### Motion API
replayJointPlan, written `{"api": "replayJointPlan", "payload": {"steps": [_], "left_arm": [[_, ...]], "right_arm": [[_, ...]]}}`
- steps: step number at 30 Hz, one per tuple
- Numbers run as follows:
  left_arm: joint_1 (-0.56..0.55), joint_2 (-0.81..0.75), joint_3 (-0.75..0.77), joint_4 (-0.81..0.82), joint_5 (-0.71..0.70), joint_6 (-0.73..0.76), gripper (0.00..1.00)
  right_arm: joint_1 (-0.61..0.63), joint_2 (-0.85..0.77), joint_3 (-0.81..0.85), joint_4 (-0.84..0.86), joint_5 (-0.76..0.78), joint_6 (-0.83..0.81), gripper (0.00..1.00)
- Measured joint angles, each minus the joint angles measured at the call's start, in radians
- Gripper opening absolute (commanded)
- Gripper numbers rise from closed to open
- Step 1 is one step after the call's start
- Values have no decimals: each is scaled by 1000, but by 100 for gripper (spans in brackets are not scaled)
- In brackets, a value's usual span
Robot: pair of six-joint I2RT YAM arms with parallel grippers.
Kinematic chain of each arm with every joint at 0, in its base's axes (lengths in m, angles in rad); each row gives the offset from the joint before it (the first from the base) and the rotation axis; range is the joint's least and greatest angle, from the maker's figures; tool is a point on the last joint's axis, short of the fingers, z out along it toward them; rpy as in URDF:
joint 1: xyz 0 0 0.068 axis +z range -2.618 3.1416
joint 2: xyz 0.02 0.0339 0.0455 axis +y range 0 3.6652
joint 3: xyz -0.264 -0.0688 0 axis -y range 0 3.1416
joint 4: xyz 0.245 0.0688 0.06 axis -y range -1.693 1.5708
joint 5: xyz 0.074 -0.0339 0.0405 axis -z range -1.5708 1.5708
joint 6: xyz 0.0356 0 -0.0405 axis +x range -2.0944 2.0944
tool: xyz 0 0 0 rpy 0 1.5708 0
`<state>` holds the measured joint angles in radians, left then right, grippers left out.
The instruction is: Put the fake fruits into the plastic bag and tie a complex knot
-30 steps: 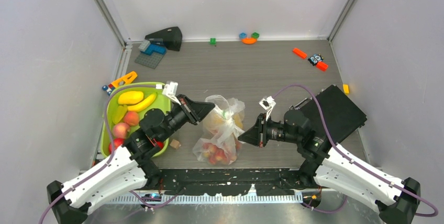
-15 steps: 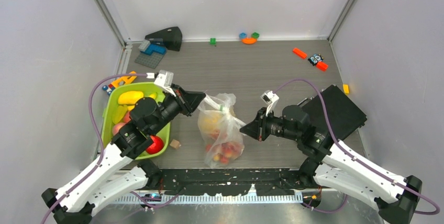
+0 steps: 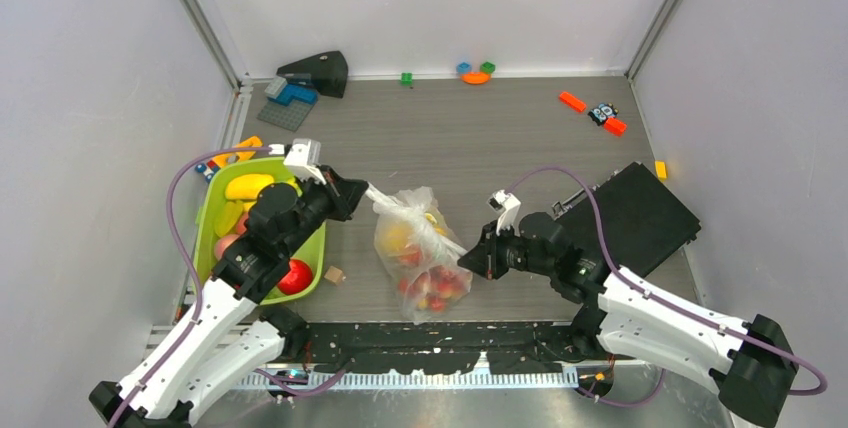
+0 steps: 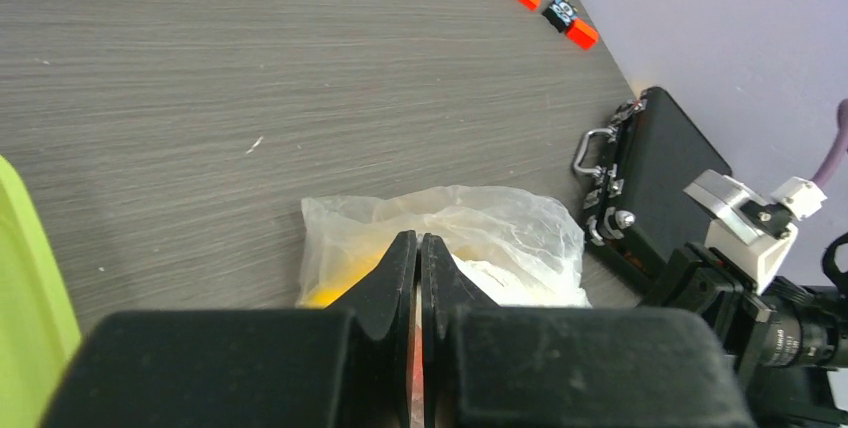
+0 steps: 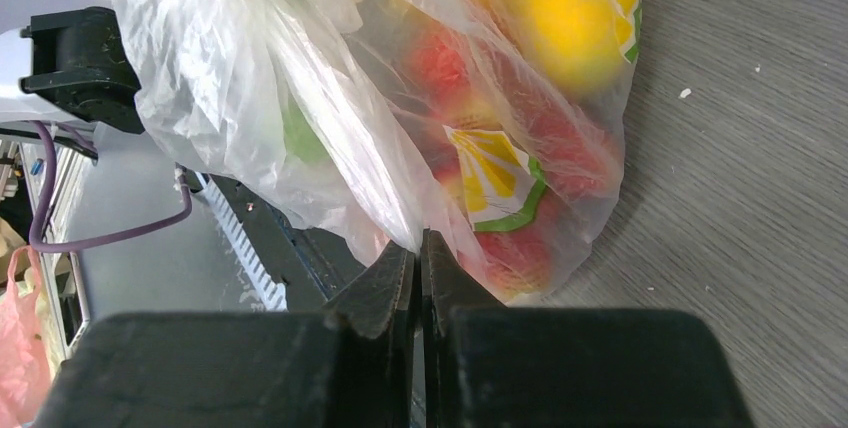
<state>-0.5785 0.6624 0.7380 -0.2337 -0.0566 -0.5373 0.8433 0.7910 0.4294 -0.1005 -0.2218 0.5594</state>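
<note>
**Holding the bag by both handles**

The plastic bag [image 3: 415, 248] sits on the grey, wood-look table [image 3: 450, 138], close to the near edge and between the two arms. It is thin, see-through and crinkly, with a yellow and green picture printed on it. Its fat round bottom points to the near edge and its top points to the far side, so it is longer from far to near.

One handle [image 3: 385, 198] is stretched into a tight thin strip going up to the far left. The left jaws are pressed together on its end. The other handle goes off to the right, and the right jaws are pinching it just beside the bag.

Inside the bag lie shiny fake fruits [image 3: 432, 286], red ones low down and a yellow one higher up. More fruit sits in the lime-green tray [image 3: 213, 210] on the left: a smooth yellow fruit [image 3: 250, 186] at the far end and a round red fruit [image 3: 296, 276] at the near end. A flat black case [image 3: 645, 213] lies on the right.
</note>
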Motion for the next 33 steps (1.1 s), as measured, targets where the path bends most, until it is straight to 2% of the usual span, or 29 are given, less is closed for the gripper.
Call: {"api": "replayJointPlan", "payload": {"steps": [9, 10, 13, 17, 20, 23, 27, 33], "left_arm": [[18, -1, -4, -25, -63, 40, 0], [18, -4, -9, -24, -60, 34, 4], [27, -26, -41, 3, -26, -16, 25], [36, -45, -72, 52, 45, -113, 63], [37, -55, -103, 104, 86, -179, 74], [37, -61, -140, 137, 96, -220, 79], [37, -63, -185, 145, 71, -262, 80], [37, -60, -258, 217, 33, -355, 69]], "right_arm": [[0, 8, -18, 43, -4, 0, 5], [0, 8, -21, 48, -8, 0, 5], [0, 8, -40, 77, -47, -1, 5], [0, 15, -63, 108, -106, -2, 5], [0, 15, -65, 128, -136, -3, 5], [0, 14, -65, 150, -159, -5, 5], [0, 14, -65, 161, -175, -5, 5], [0, 14, -66, 172, -189, -5, 5]]}}
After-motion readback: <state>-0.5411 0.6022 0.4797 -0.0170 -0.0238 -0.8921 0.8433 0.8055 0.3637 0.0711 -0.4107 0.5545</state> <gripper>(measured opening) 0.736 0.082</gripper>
